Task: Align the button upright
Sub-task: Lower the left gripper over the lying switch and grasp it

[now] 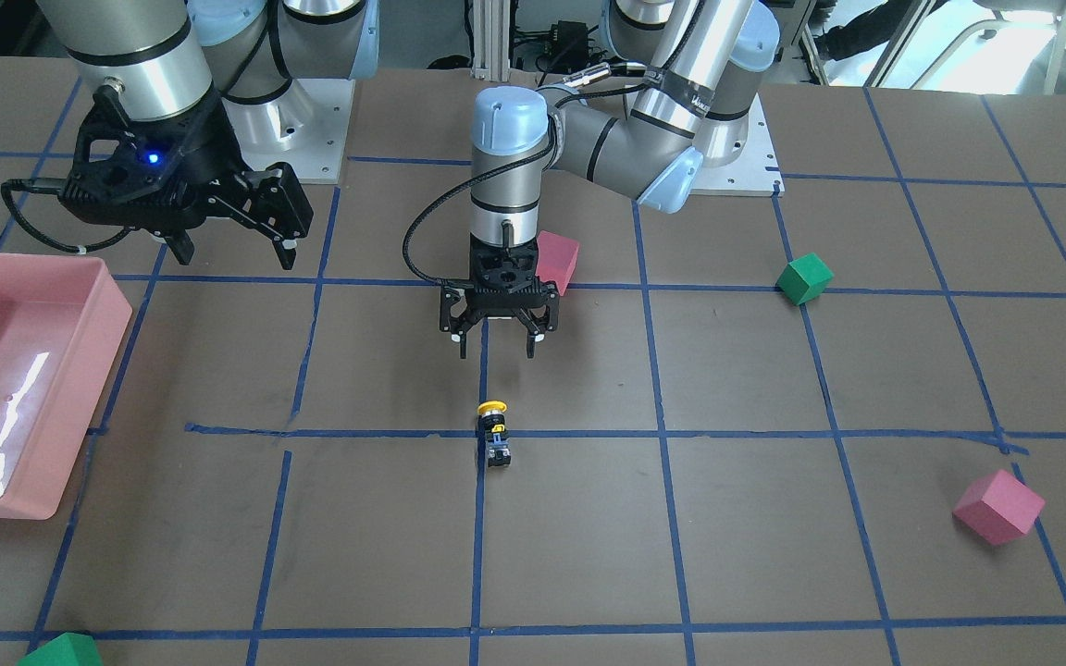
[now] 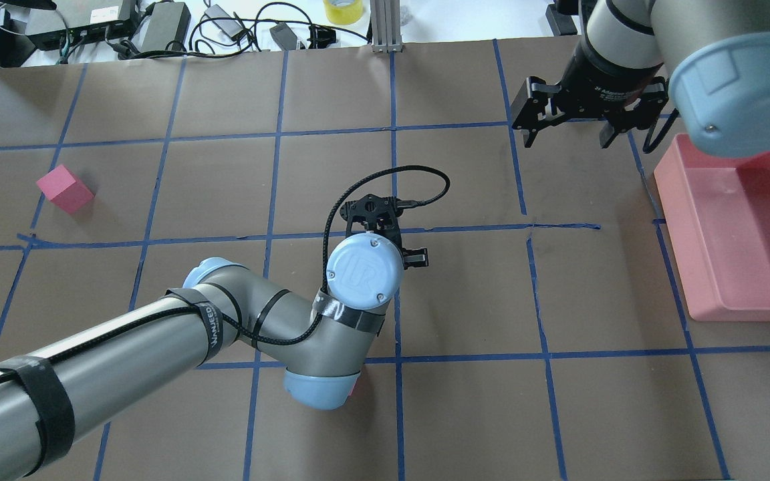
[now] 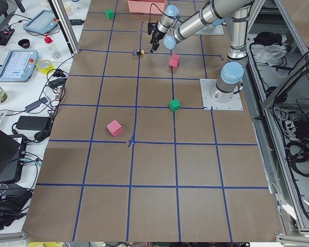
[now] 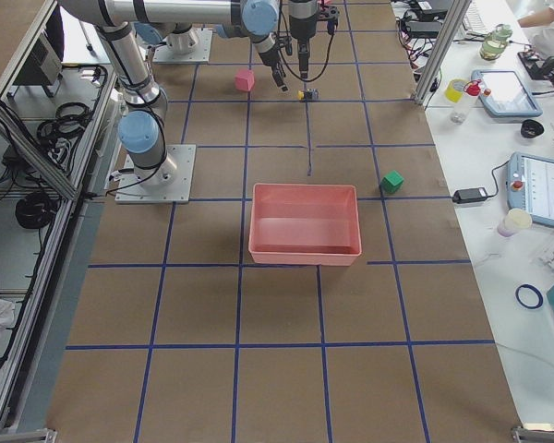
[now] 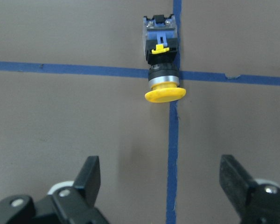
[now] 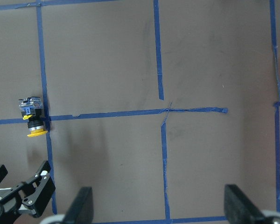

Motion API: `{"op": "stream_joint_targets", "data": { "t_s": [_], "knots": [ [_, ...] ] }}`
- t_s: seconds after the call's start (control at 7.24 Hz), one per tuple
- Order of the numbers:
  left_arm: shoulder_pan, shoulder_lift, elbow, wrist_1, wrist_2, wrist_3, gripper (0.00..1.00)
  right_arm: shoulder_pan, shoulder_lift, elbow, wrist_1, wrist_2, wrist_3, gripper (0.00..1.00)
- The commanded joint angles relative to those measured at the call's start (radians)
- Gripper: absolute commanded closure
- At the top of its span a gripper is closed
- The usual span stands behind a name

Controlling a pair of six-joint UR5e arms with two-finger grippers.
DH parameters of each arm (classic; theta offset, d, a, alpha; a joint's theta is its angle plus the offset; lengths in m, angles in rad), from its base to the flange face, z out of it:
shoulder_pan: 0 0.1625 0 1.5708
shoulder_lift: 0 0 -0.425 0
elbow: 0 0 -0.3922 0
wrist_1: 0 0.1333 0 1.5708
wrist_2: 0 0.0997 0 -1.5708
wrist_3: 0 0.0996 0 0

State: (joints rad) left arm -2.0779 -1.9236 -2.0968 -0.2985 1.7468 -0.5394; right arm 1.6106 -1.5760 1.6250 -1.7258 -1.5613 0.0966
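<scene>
The left gripper (image 1: 496, 350) hangs over the table (image 1: 737, 351), pointing down, its jaws spread with nothing between them. Just ahead of it, clear of the fingers (image 5: 89, 171), the button (image 1: 494, 433) lies on its side on a crossing of blue tape lines (image 1: 663, 433), with the yellow cap toward the gripper and the blocky base away from it. A pink cube (image 1: 559, 261) sits just behind the left wrist. The right gripper (image 1: 235, 245) hovers well to the side, also wide open and empty, near a pink bin (image 1: 112, 305). A green cube (image 1: 804, 277) and another pink cube (image 1: 998, 506) lie well apart on the left arm's side.
</scene>
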Motion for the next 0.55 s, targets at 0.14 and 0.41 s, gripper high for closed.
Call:
{"op": "stream_joint_targets", "data": {
  "t_s": [0.14,0.41],
  "knots": [
    [-0.001,-0.098,0.090,0.002,0.042,0.001,0.10,0.000,0.001,0.003,0.000,0.000,-0.001,0.00],
    [-0.001,-0.149,0.135,0.006,0.043,0.002,0.10,0.000,0.001,0.004,0.000,0.000,-0.006,0.00]
  ]
}}
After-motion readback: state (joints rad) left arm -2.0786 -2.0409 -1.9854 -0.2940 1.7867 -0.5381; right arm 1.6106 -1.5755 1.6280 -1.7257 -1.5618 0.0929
